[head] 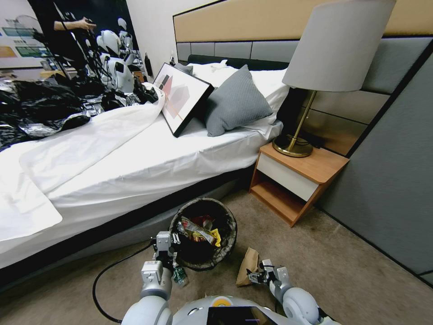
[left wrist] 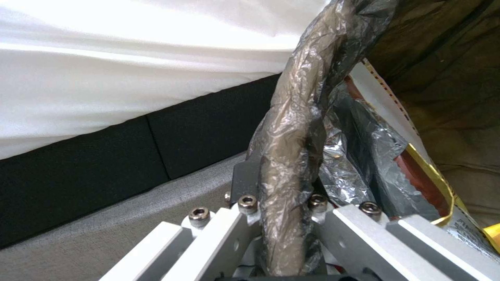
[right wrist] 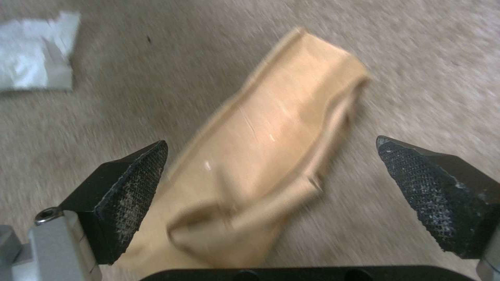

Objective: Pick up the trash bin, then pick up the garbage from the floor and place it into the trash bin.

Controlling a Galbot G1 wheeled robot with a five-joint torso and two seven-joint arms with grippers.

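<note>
in your head view the left gripper clamps the left rim of the trash bin, which holds wrappers beside the bed; the right gripper hangs over the brown paper bag on the floor.

your left wrist view has its fingers pinching the bagged rim.

your right wrist view has pads spread wide, either side of the bag, not touching it.

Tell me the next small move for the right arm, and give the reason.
Probably lower the right tool and close it on the crumpled brown paper bag. Its fingers stand open either side of the bag, which lies flat on the beige carpet floor. The left tool already grips the rim of the small round bag-lined trash bin, which holds wrappers, so the bin is ready.
</note>
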